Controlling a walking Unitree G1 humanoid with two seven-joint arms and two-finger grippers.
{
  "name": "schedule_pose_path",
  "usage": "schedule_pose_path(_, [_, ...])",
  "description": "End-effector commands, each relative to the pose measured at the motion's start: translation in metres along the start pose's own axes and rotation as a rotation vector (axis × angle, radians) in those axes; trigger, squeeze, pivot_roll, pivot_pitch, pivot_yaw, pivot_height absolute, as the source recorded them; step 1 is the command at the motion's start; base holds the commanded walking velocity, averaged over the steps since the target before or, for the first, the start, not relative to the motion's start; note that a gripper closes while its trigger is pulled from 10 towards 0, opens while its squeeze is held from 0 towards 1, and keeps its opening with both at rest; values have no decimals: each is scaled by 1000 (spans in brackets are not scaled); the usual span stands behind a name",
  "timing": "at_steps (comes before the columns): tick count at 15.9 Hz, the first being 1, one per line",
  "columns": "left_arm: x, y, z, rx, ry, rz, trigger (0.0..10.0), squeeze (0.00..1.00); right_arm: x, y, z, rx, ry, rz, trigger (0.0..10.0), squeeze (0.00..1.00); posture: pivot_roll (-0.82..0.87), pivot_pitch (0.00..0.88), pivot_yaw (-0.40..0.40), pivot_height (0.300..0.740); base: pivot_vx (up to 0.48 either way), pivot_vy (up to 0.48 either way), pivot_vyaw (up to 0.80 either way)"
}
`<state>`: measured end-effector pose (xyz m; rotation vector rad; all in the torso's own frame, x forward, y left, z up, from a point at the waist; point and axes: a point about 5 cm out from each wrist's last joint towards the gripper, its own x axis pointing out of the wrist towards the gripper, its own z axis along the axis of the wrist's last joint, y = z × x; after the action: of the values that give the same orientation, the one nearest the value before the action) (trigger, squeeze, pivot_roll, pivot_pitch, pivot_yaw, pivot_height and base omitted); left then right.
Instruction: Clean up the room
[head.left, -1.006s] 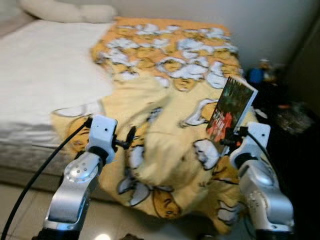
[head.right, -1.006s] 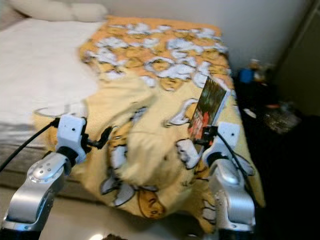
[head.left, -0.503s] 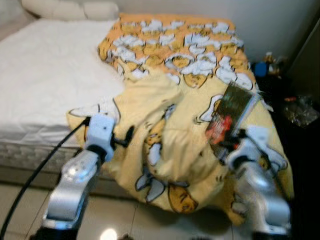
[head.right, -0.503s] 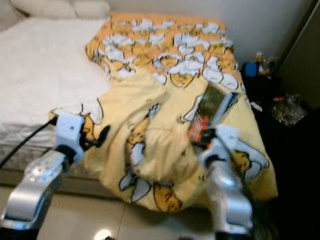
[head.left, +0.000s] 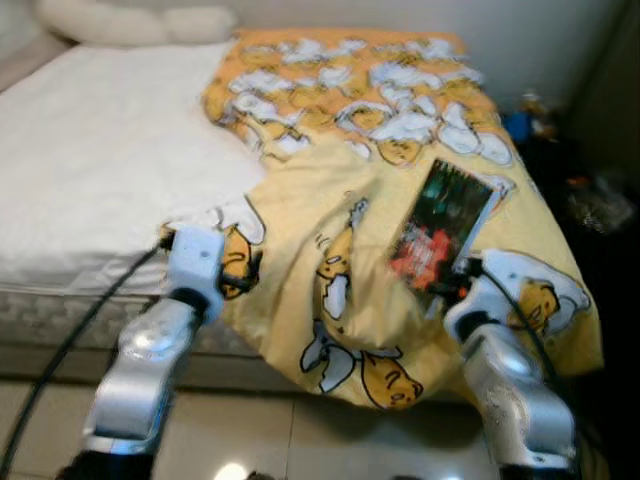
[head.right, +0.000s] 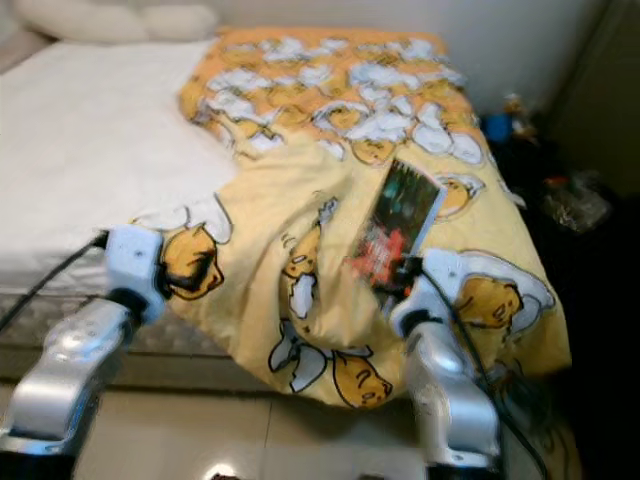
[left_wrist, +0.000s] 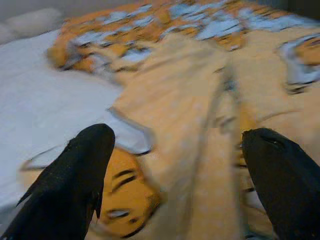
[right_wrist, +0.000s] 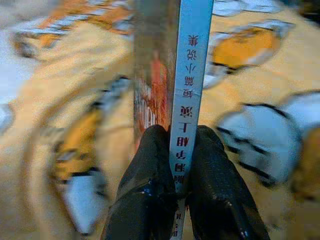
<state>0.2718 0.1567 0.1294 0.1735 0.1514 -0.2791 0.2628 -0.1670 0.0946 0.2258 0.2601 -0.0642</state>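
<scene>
Since a second ago we have carried the book (head.left: 443, 226) left across the bed, and our right claw (right_wrist: 174, 165) still pinches its lower edge between closed fingers, above the yellow cartoon duvet (head.left: 340, 170). Our left claw (left_wrist: 175, 175) hovers wide open and empty over the duvet's edge. One bed with a white sheet (head.left: 90, 170), two pillows (head.left: 130, 22) at its head, pale tiled floor (head.left: 260, 450) below, dark clutter by the wall.
</scene>
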Motion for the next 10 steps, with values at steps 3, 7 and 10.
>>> schedule_pose_path(3, [0,8,2,16,2,15,10000,0,0,5,9,13,-44,11,10000,0,-27,0,45,740,0,387,-575])
schedule_pose_path(7, [1,8,1,16,2,17,10000,0,2,7,9,-2,-48,24,10000,0,-27,0,41,740,0,391,0])
schedule_pose_path(10, [1,9,0,10,4,24,10000,0,3,8,10,-7,-50,28,10000,0,-24,0,33,740,0,391,0])
